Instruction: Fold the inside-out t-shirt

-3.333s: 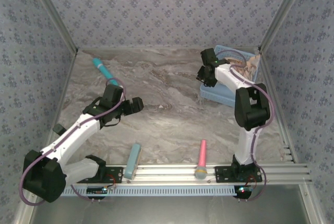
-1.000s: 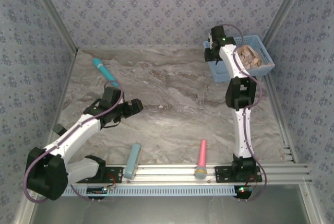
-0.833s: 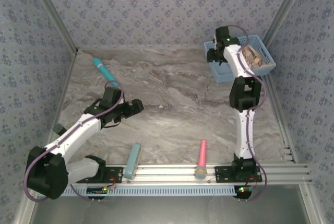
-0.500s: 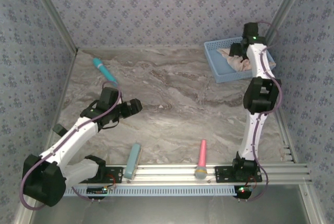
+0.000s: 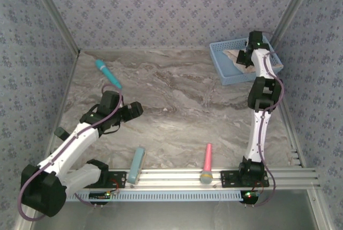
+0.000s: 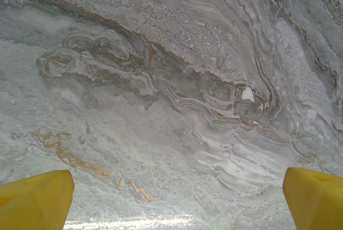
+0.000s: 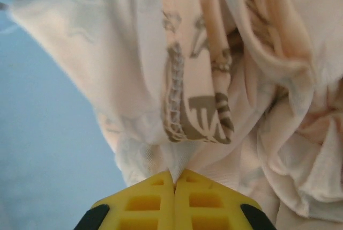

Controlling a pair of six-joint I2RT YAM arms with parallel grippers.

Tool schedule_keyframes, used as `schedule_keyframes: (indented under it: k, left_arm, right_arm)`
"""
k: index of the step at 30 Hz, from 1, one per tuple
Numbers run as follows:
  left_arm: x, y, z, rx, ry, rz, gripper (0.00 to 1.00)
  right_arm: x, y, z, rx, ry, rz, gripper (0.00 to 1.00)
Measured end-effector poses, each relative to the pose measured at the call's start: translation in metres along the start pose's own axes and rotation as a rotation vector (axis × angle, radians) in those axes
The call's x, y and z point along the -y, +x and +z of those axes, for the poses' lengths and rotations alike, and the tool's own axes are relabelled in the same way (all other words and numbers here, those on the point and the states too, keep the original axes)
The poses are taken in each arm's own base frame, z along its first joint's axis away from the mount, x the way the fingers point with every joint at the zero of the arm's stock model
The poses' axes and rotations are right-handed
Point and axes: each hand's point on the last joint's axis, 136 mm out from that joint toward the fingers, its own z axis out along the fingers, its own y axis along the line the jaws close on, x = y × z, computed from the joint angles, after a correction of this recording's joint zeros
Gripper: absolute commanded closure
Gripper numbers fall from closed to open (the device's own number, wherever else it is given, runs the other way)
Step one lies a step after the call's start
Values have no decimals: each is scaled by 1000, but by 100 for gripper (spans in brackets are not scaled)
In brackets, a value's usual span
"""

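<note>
The inside-out t-shirt (image 7: 225, 90) lies crumpled in a blue basket (image 5: 228, 61) at the table's back right, pale peach with a brown print; in the top view the t-shirt (image 5: 239, 58) peeks out beside the arm. My right gripper (image 7: 175, 179) is shut on a pinch of its cloth, yellow fingers (image 7: 144, 203) pressed together. Its wrist (image 5: 252, 47) hangs over the basket. My left gripper (image 5: 135, 109) hovers over bare marble at centre left, open, its yellow fingertips (image 6: 35, 200) wide apart with nothing between them.
A teal brush (image 5: 107, 73) lies at back left. A light-blue bar (image 5: 136, 164) and a pink brush (image 5: 207, 162) rest near the front rail. Patterned walls close in the marble table (image 5: 177, 106) on three sides.
The right arm set the tilted basket back down, swung over it and closed on the shirt. The left arm drew back slightly toward its base.
</note>
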Motion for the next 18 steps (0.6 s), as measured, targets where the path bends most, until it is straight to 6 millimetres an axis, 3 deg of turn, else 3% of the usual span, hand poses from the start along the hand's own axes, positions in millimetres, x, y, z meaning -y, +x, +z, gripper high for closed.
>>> schedule_keyframes:
  k: [3, 5, 7, 12, 15, 17, 18]
  left_arm:
    - [0, -2, -2, 15, -3, 4, 0]
    - [0, -3, -2, 16, -1, 5, 0]
    - [1, -3, -3, 17, 1, 8, 0]
    - [14, -15, -12, 40, 44, 19, 0]
    - [23, -24, -22, 69, 76, 32, 0]
    - [26, -29, -30, 92, 93, 36, 0]
    - [25, -32, -35, 106, 101, 34, 0]
  right_arm:
    - [-9, -21, -29, 65, -40, 0, 100]
    - [-18, -41, -63, 136, -62, -10, 100]
    - [-32, -62, -109, 226, -87, -25, 100]
    - [-90, -103, -267, 518, -188, -105, 100]
    - [-141, -101, -353, 662, -279, -196, 100]
    - [-181, -84, -398, 718, -348, -276, 100]
    - [-206, -69, -418, 733, -395, -330, 89]
